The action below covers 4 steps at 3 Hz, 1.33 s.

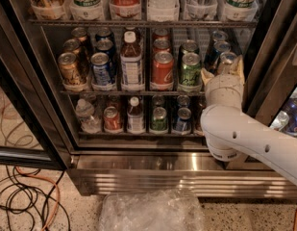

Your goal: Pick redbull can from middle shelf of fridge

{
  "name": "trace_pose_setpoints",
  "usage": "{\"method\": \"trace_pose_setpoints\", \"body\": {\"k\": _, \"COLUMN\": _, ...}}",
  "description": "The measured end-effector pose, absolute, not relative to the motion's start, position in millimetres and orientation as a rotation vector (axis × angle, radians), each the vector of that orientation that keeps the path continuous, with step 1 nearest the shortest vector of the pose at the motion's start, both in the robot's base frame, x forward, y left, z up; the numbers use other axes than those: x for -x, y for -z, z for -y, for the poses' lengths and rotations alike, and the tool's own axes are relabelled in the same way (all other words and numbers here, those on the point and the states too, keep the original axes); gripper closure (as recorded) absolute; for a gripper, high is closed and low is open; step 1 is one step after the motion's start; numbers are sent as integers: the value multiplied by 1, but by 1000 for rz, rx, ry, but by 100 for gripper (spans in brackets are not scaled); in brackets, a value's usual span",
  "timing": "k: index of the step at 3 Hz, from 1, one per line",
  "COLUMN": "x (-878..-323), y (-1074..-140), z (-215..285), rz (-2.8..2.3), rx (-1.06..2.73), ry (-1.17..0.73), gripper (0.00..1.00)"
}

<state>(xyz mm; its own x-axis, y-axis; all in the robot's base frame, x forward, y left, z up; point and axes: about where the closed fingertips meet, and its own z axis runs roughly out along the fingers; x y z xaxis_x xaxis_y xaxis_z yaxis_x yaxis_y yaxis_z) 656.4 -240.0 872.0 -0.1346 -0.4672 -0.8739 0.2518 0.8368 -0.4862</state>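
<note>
Though its label is hidden, gripper point(223, 67) brackets the redbull can point(228, 57).

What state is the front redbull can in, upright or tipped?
Upright: the redbull can shows its silver top facing up on the middle shelf, end effector right at it.

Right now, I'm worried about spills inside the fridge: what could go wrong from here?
The gripper is at the front redbull can at the right end of the middle shelf. The green can stands close on its left, so a sideways drift could knock it. More slim cans stand right behind and could topple if bumped. The dark door frame is close on the right; the arm could catch it.
</note>
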Motion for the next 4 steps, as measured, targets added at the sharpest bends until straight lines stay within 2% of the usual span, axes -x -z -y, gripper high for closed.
{"method": "trace_pose_setpoints", "body": {"k": 1, "x": -656, "y": -870, "z": 244, "rz": -1607, "rx": 179, "ry": 637, "gripper": 15}}
{"method": "trace_pose_setpoints", "body": {"k": 2, "x": -656, "y": -870, "z": 241, "rz": -1607, "rx": 179, "ry": 637, "gripper": 21}}
{"method": "trace_pose_setpoints", "body": {"k": 4, "x": -657, "y": -862, "z": 234, "rz": -1633, "rx": 198, "ry": 624, "gripper": 43}}
